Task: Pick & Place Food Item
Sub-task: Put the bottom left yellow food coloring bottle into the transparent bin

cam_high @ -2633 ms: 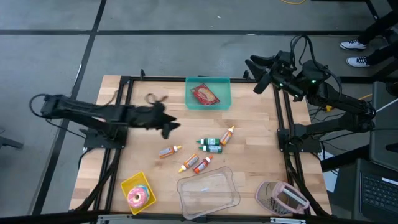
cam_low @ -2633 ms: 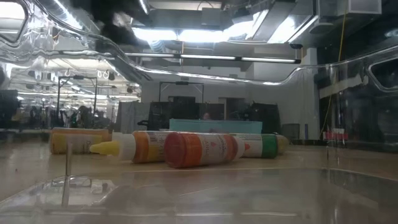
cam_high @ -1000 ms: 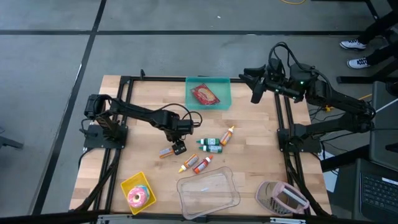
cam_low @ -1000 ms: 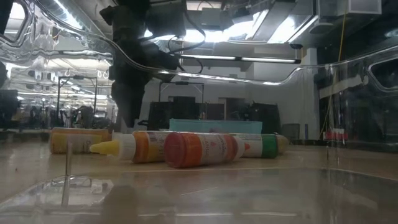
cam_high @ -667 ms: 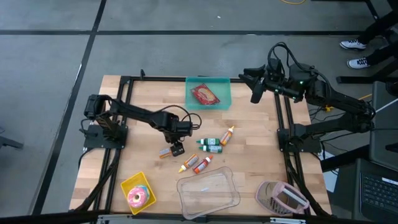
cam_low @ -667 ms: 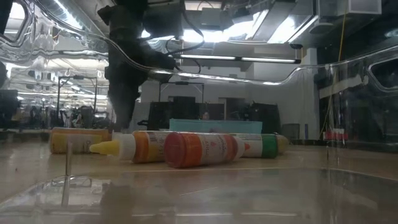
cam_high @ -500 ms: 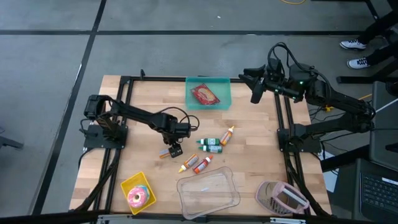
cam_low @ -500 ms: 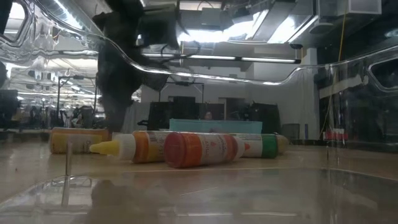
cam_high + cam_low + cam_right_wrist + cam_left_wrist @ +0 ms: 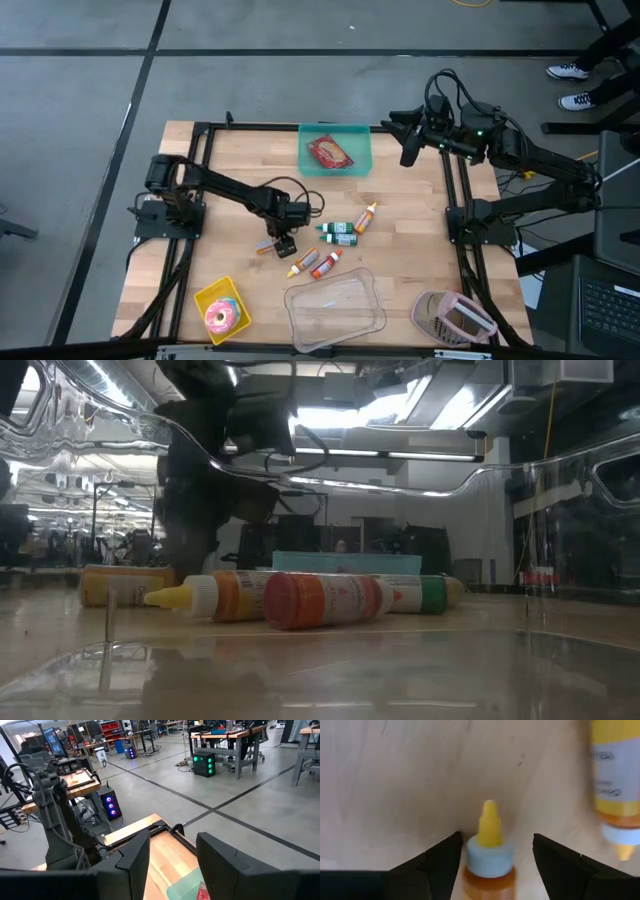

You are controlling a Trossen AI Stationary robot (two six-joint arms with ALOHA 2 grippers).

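A small orange bottle (image 9: 268,245) with a yellow nozzle and pale cap (image 9: 489,860) lies on its side on the wooden table. My left gripper (image 9: 284,243) points steeply down over it, open. Its fingers stand on either side of the cap with narrow gaps showing (image 9: 496,851). In the low view the left arm (image 9: 195,490) comes down behind the row of bottles. My right gripper (image 9: 408,152) hangs open in the air at the far right, with nothing between its fingers (image 9: 172,865). A teal bin (image 9: 360,135) at the far edge holds a red food packet (image 9: 329,152).
Several more bottles (image 9: 338,235) lie just right of the left gripper, one close by (image 9: 617,780). At the near edge stand a yellow box with a donut (image 9: 222,312), a clear tub (image 9: 335,308) and a pink object (image 9: 455,318). Black frame rails (image 9: 455,215) run along both sides.
My left gripper has come down toward the orange bottle and a little toward the table's near edge, staying open. The bottles have kept their places. My right arm has come down a little.
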